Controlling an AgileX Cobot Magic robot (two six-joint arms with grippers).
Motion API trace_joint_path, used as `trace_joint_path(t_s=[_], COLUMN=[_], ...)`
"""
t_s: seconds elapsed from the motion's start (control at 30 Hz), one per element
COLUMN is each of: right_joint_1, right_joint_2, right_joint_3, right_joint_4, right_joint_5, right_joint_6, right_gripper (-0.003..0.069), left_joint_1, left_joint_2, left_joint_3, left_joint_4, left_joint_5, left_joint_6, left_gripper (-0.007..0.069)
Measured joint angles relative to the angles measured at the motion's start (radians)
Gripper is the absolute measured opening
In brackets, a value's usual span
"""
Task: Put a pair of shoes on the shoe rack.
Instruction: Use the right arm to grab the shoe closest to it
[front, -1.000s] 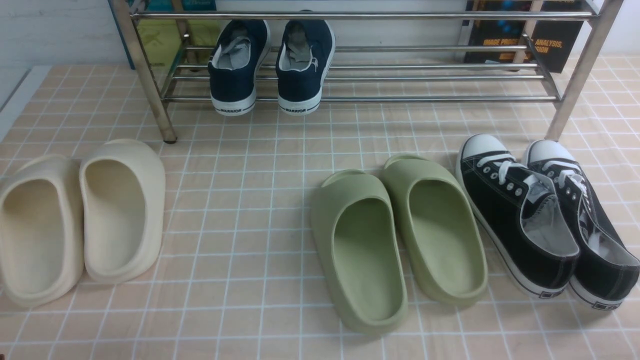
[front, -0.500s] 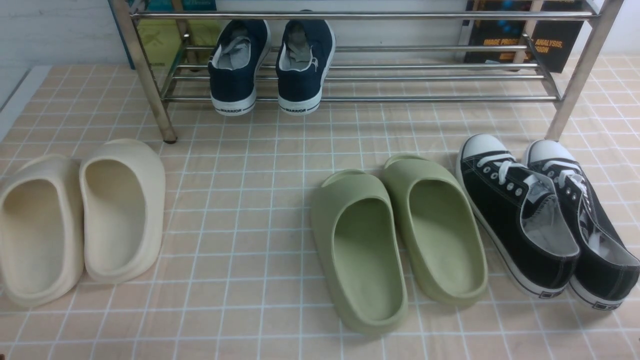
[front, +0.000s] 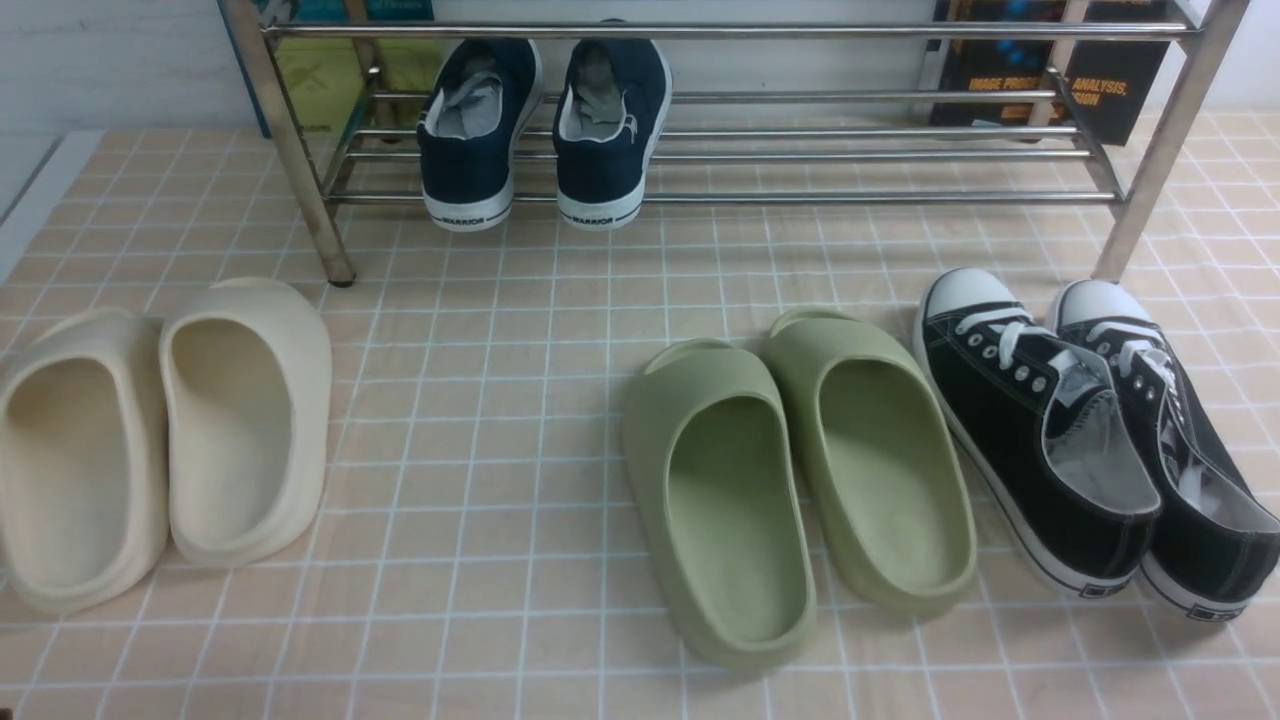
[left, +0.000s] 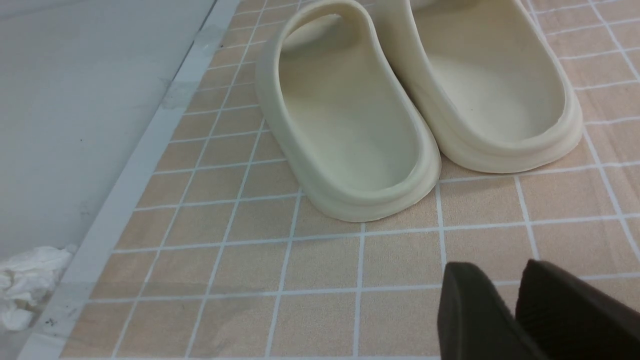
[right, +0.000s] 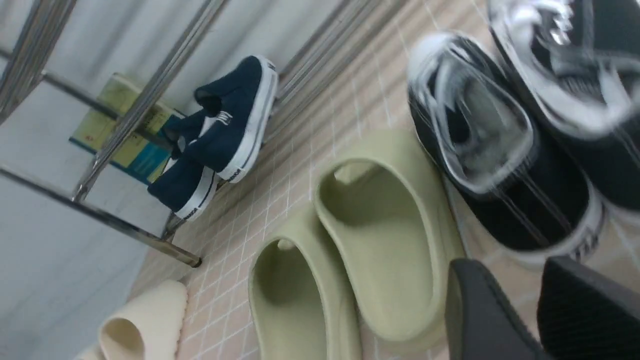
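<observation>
Black sneakers (front: 1010, 420) unmoved; shoe rack (front: 720, 197) likewise.

— Anything different out front?
— Hardly. The whole scene has stayed where it was: navy shoes (front: 470, 160), green slippers (front: 720, 500), sneakers (front: 1000, 400) and the leg of the rack (front: 290, 150), all together.
— Did the shoes shift on the tiles?
— No; the lettering on the book (front: 1010, 60) behind stayed put too.
</observation>
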Motion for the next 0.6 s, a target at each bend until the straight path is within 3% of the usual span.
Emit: trace_joint_path(t_s=[0.1, 0.17, 0.37, 0.6], right_joint_1=[0.000, 0.000, 0.000, 0.080], right_joint_2=[0.121, 0.205, 0.591, 0.877], right_joint_3=[-0.207, -0.310, -0.709, -0.864], right_joint_4=[-0.143, -0.241, -0.505, -0.577], right_joint_5=[0.125, 0.208, 0.605, 0.744], right_joint_6=[-0.104, -0.119, -0.178, -0.241], right_gripper=[0.0029, -0.0008, -0.0019, -0.0019], left_joint_1=[0.000, 0.000, 0.000, 0.000], left_joint_2=[0.000, 0.000, 0.000, 0.000], left_joint_3=[0.000, 0.000, 0.000, 0.000], left_joint_4=[0.000, 0.000, 0.000, 0.000], left_joint_5=[0.000, 0.000, 0.000, 0.000], left_joint_6=[0.000, 0.000, 0.000, 0.000], left_gripper=[0.0181, 0.0181, 0.0187, 0.0197])
